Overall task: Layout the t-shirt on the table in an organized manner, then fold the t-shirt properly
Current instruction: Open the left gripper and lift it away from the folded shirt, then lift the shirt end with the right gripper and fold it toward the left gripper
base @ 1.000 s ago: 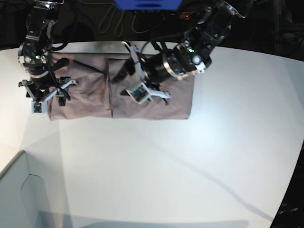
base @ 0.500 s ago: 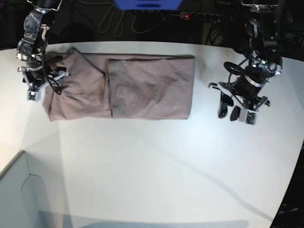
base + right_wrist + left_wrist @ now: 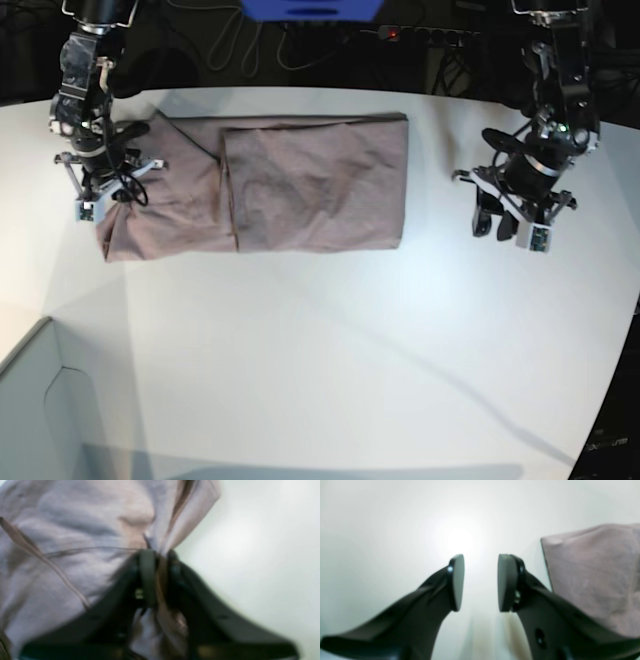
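Now, base view: the t-shirt [image 3: 255,185] lies on the white desk [image 3: 330,340] as a long folded band near the 12 o'clock edge, its end toward 3 o'clock squared off. Half a second ago the right claw [image 3: 103,192] hovered spread at the band's 9 o'clock end; it has since dropped onto that end, where the cloth looks bunched. The left claw [image 3: 508,222] has moved off the cloth over the last second and sits over bare desk at 3 o'clock, well apart from the shirt. My reading: side folds are done and the right arm is starting the fold across the band's length.

Left wrist view: the left claw [image 3: 480,582] is released, a clear gap between the pads, nothing inside. Bare desk [image 3: 395,517] lies beneath; a corner of the t-shirt [image 3: 592,570] shows at 3 o'clock, not touching the pads.

Right wrist view (blurred): the right claw [image 3: 158,565] is clenched on a pinch of the t-shirt [image 3: 75,537]; gathered layers run between the pads and rise toward 12 o'clock. Desk [image 3: 262,555] shows bare at 3 o'clock.

Containers: none in use. A pale grey box corner [image 3: 50,410] sits at 7 o'clock in the base view; its inside cannot be seen.
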Available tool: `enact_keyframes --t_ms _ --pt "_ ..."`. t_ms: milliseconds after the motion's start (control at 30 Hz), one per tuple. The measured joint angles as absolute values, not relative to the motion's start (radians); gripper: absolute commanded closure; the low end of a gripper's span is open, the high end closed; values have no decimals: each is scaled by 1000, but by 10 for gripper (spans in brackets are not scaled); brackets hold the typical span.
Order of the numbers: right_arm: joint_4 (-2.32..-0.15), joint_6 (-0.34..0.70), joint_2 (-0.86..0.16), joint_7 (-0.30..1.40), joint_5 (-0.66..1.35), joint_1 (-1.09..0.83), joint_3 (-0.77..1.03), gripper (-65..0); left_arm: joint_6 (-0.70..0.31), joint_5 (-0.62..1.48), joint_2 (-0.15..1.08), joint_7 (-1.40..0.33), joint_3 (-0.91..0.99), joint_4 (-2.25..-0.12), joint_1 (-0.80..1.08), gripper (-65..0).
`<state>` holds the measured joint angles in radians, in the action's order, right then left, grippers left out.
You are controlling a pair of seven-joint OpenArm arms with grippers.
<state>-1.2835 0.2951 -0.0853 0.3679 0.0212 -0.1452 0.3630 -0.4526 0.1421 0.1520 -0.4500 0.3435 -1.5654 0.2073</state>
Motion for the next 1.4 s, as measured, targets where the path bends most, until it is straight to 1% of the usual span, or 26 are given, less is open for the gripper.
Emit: enact_keyframes --t_ms 133,200,233,367,500,600,700,800,1033,1167,1400 --pt "-1291 295 -85 371 20 -145 365 0 -453 142 152 -451 344 -1555 208 -217" --pt "-1327 296 -85 408 6 -151 365 0 -453 142 152 -451 344 -1555 208 -217" --pt "-1359 296 -84 447 -5 -160 365 0 -453 142 152 -451 344 -1555 208 -217" --pt "-1536 295 -77 458 -16 -236 356 0 -453 146 125 -440 345 -1539 205 -217" --pt "-1688 292 -44 453 -15 -268 292 0 -453 139 93 -448 339 -1427 196 -215" --pt "-1798 299 -33 446 -12 -316 239 0 -453 139 68 -458 341 -1350 156 -214" --pt "-1888 299 -19 469 -19 -367 177 0 -450 143 56 -443 338 -1326 130 -214" --pt "-1976 294 -20 450 -21 -400 89 0 -449 142 30 -450 337 -1316 127 -214" --pt "-1991 293 -28 460 -22 -410 -130 0 -449 139 9 -447 338 -1315 105 -214" --pt "-1985 292 -30 457 -19 -359 -262 0 -449 139 8 -453 339 -1314 111 -214" --pt "-1832 292 -32 461 -20 -244 -411 0 -449 139 15 -448 339 -1314 114 -214"
